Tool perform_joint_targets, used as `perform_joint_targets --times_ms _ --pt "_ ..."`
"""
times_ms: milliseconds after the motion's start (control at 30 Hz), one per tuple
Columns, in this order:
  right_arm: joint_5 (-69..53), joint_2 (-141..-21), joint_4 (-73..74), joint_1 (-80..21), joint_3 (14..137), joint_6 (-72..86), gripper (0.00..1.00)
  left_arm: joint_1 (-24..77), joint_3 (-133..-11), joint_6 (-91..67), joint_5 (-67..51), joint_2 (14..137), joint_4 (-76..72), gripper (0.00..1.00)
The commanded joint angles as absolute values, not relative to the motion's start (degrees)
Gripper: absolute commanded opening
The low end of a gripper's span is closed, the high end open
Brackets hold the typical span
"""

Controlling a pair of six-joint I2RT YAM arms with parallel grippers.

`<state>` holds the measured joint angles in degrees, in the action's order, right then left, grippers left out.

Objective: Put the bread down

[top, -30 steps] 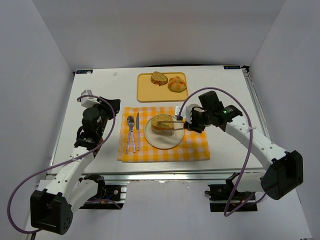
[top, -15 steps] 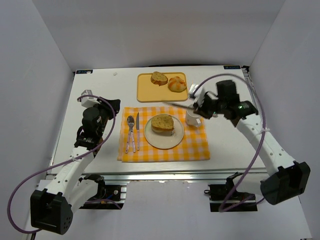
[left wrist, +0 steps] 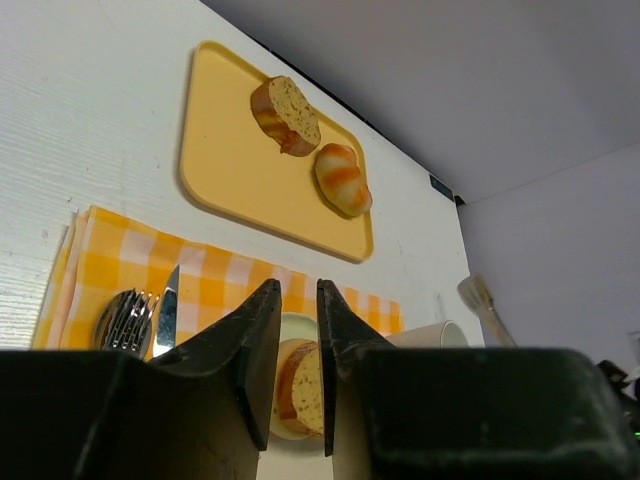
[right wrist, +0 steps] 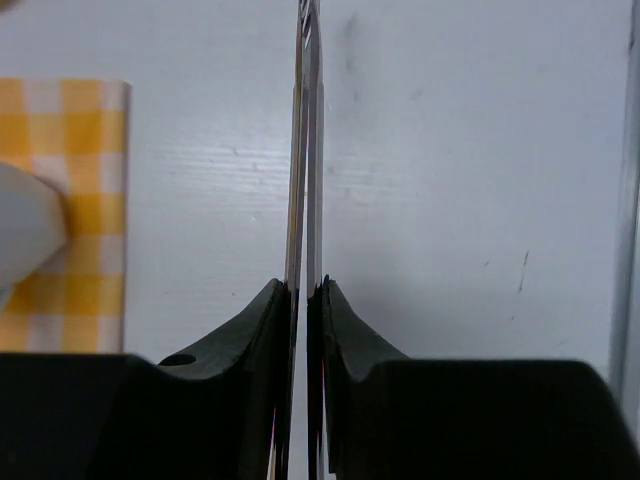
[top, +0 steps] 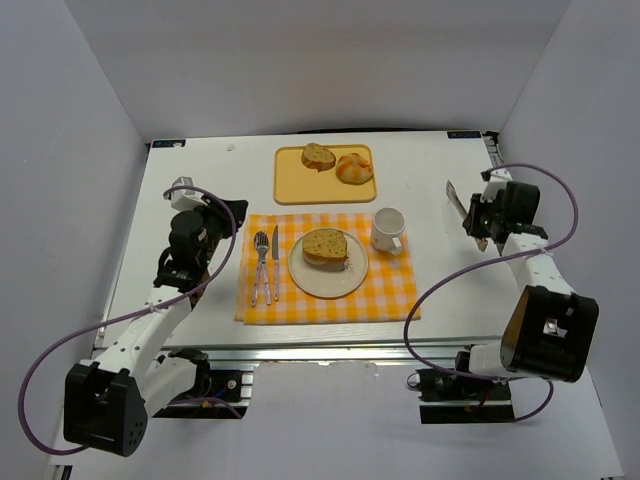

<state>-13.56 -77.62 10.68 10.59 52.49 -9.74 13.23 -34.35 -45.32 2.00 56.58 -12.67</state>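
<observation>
Table, bread plated, right hand seemingly apart

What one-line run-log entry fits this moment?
bread: on plate | right gripper: shut on tongs, right of mug | left gripper: partly open, empty

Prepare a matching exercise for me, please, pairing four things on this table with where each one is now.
Things:
1. bread slice
2. mug
3. fork
4. tongs

Places:
A. held in the right tool, off to the right of the cloth
B. on the white plate
C. on the checked cloth, left of the plate
D. on the checked cloth, right of the plate

Pairs: 1-B, 2-D, 3-C, 4-A
</observation>
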Motion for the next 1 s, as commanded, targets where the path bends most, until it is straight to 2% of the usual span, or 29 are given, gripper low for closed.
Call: perform_joint_targets --times_ms 0,100,200,300,333,433,500,533,733,967 --pt "-9.7 -79.6 -1.9 11.2 47.5 -6.1 0.18 12.9 -36.3 -45.8 0.3 57.2 -14.8 0.32" --pt "-6.8 -83.3 -6.2 11.2 44.4 -6.5 0.22 12.9 -36.8 -45.7 0.1 58.0 -14.9 0.36" --pt "-7.1 -86.6 -5.7 11.3 43.9 -7.1 0.31 12.9 -37.4 -45.5 0.1 58.4 -14.5 0.38" --pt "-9.0 -89.4 -2.7 11.3 44.8 -8.9 0.49 12.9 -37.4 -45.5 0.1 58.7 -14.4 0.40" --pt "-9.2 -89.9 -2.1 11.3 45.0 -9.5 0.61 12.9 -37.4 -45.5 0.1 58.8 -14.5 0.41" --pt "-10.1 -91.7 -0.1 11.3 45.7 -11.9 0.75 12.9 -37.2 -45.8 0.1 59.6 -14.8 0.48" --pt "-10.5 -91.5 1.7 11.6 46.1 -12.3 0.81 12.9 -37.4 -46.1 0.1 60.0 -14.9 0.51" --pt "-10.9 -91.1 2.4 11.7 46.4 -12.9 0.89 12.9 -37.8 -46.2 -1.7 60.3 -14.8 0.53" --pt "-9.7 -85.2 7.8 11.7 52.8 -16.9 0.89 12.9 -39.4 -45.4 -4.9 62.6 -14.7 0.58" --pt "-16.6 -80.9 10.0 11.5 64.9 -16.7 0.89 12.9 -39.8 -45.6 -9.5 65.8 -16.4 0.58"
